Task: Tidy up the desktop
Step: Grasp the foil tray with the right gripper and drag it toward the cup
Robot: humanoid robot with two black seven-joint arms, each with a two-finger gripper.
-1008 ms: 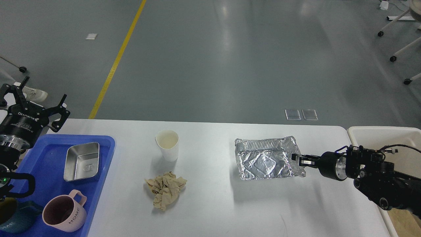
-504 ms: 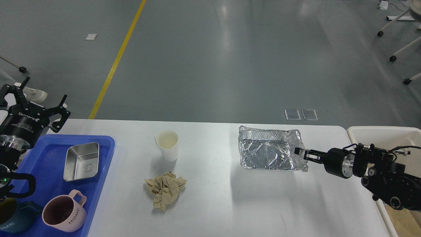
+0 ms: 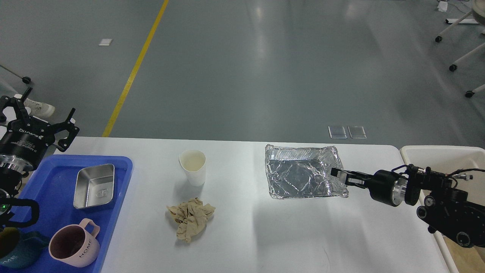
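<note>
Changes since the earlier frames: the foil tray [image 3: 299, 177], first held a little above the tabletop, was then lifted and tipped back, and now sits shifted slightly left with its open face turned more toward the head view; the right gripper [image 3: 338, 175] that carries it has moved left with it. All other items unchanged in position. Item, desktop [image 3: 242, 235]: large white tabletop with rounded corners, filling the lower half of the view, lying beneath the right gripper and extending left from it. Item, right gripper: enters from the right edge, fingers clenched on the right rim of the crumpled foil tray, which hangs above the desktop and casts a shadow below. Item, left gripper [image 3: 38, 115]: at the far left, above the back corner of the blue tray [image 3: 57, 189], fingers spread apart, holding nothing. Item, blue tray: on the desktop's left end, containing a steel dish [image 3: 94, 185] and a pink mug [image 3: 74, 246] marked HOME. Item, paper cup [image 3: 193, 167]: white, upright, centre-left. Item, crumpled brown paper [image 3: 190, 218]: just in front of the cup, apart from it. Item, off-white bin [image 3: 439, 157]: beside the desktop's right edge, behind the right arm.
</note>
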